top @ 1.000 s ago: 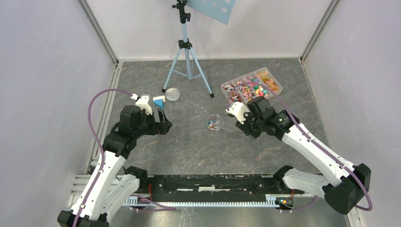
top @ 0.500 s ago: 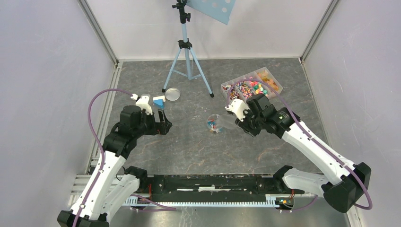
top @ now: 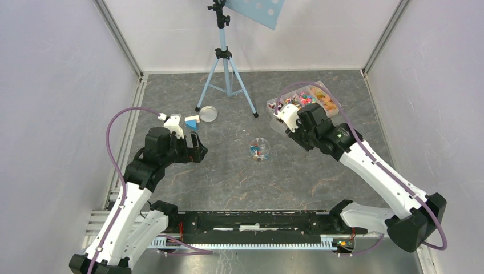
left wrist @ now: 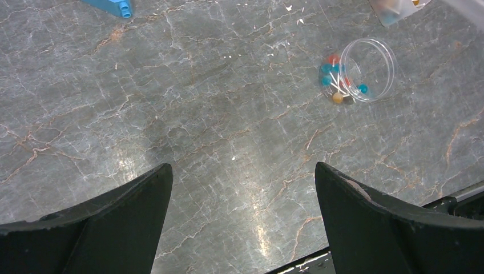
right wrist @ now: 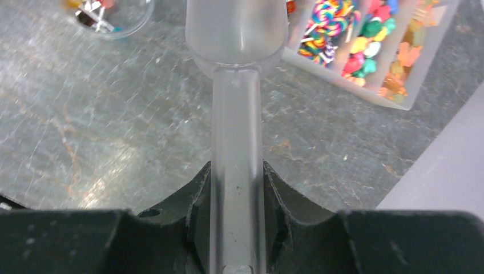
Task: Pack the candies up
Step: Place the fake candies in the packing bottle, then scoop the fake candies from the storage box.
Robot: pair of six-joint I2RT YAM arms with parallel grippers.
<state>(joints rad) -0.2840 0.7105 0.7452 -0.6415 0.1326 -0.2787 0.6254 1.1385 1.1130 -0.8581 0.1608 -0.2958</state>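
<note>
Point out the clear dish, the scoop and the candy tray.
Clear round plastic dish (left wrist: 379, 63): left wrist view, bare floor.
Translucent plastic scoop (right wrist: 237, 171): right wrist view, handle.
Frosted divided candy tray (right wrist: 427, 63): right wrist view, outer wall.

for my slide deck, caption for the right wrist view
Right pincer grips a clear scoop between a compartment tray of candies and a round dish.

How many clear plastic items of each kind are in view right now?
Clear round plastic dishes: 2
Clear compartmented box of candies: 1
Frosted clear scoop in the right gripper: 1
Total: 4
</note>
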